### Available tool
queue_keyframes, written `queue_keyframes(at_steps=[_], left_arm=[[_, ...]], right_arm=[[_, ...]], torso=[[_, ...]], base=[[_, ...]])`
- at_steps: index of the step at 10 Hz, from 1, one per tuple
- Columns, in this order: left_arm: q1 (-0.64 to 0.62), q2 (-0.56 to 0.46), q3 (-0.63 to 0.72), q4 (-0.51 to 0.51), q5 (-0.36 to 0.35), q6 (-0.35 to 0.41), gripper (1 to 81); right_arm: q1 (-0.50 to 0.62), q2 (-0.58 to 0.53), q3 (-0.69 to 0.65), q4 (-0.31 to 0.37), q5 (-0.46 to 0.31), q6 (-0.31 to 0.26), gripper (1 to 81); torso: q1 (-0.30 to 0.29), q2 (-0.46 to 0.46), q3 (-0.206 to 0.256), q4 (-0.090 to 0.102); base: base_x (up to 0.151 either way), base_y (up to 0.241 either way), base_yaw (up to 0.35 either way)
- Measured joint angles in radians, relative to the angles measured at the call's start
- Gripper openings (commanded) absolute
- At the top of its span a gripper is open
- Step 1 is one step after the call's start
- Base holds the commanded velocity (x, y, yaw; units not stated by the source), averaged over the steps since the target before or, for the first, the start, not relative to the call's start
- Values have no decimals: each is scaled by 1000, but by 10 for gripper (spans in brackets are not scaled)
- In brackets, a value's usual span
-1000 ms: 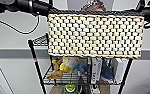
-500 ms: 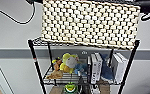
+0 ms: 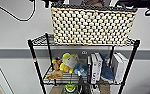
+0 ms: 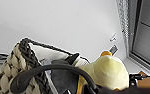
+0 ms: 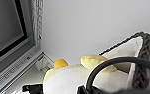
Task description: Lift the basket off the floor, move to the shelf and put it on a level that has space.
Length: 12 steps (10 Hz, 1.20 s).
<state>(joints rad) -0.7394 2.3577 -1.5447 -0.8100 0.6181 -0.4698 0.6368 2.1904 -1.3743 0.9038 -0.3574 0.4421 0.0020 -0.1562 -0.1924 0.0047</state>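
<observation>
The cream woven basket point(image 3: 92, 26) with a dark rim is high in the head view, and its bottom is level with the shelf's point(image 3: 34, 62) top wire level point(image 3: 42, 40). I cannot tell whether it rests there or hovers just above. My left gripper point(image 3: 46, 3) and right gripper point(image 3: 131, 3) are at the basket's two ends, each holding a black loop handle. One handle point(image 4: 56, 67) arches across the left wrist view beside the rim point(image 4: 28, 50), the other handle point(image 5: 111, 62) across the right wrist view. A yellow plush point(image 4: 108, 71) lies inside the basket.
The tier below holds plush toys point(image 3: 67, 62) and white books point(image 3: 96, 66). A green object point(image 3: 71, 88) sits lower down. A white wall with a grey band point(image 3: 11, 52) is behind the rack, and a dark framed panel point(image 4: 146, 35) is off to the side.
The basket has risen from in front of the rack's top posts to the height of the top tier. It has moved further back in the last half second.
</observation>
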Motion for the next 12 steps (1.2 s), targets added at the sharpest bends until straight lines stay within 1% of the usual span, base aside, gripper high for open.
queue_keyframes(at_steps=[2, 4, 6, 7, 8, 9, 11, 12], left_arm=[[13, 27, -64, 0, 38, 1, 10], [44, 48, -150, 17, 47, 22, 10], [91, 75, -239, 30, 65, 37, 10], [123, 98, -283, 37, 75, 54, 10], [155, 131, -329, 52, 77, 74, 10], [171, 174, -380, 61, 62, 80, 10], [179, 246, -471, 78, 77, 96, 10], [184, 270, -510, 81, 84, 104, 10]], right_arm=[[-2, 36, -48, -11, -21, 4, 10], [-11, 92, -123, -44, -32, 1, 10], [-62, 138, -181, -60, -42, -3, 10], [-93, 159, -213, -70, -61, -4, 10], [-108, 181, -254, -79, -52, -5, 10], [-109, 193, -293, -101, -63, -9, 10], [-130, 212, -376, -127, -66, -11, 10], [-130, 225, -409, -141, -82, -12, 10]], torso=[[0, 0, 0, 0], [0, 0, 0, 0], [0, 0, -1, 0], [0, 0, -1, 0], [0, 0, -1, 0], [0, 1, -1, 0], [1, 1, -1, 0], [1, 1, -1, 0]], base=[[0, 0, 0], [0, 0, 0], [0, 0, 0], [0, 0, 0], [0, 0, 0], [0, 0, 0], [0, 0, 0], [0, 0, 0]])
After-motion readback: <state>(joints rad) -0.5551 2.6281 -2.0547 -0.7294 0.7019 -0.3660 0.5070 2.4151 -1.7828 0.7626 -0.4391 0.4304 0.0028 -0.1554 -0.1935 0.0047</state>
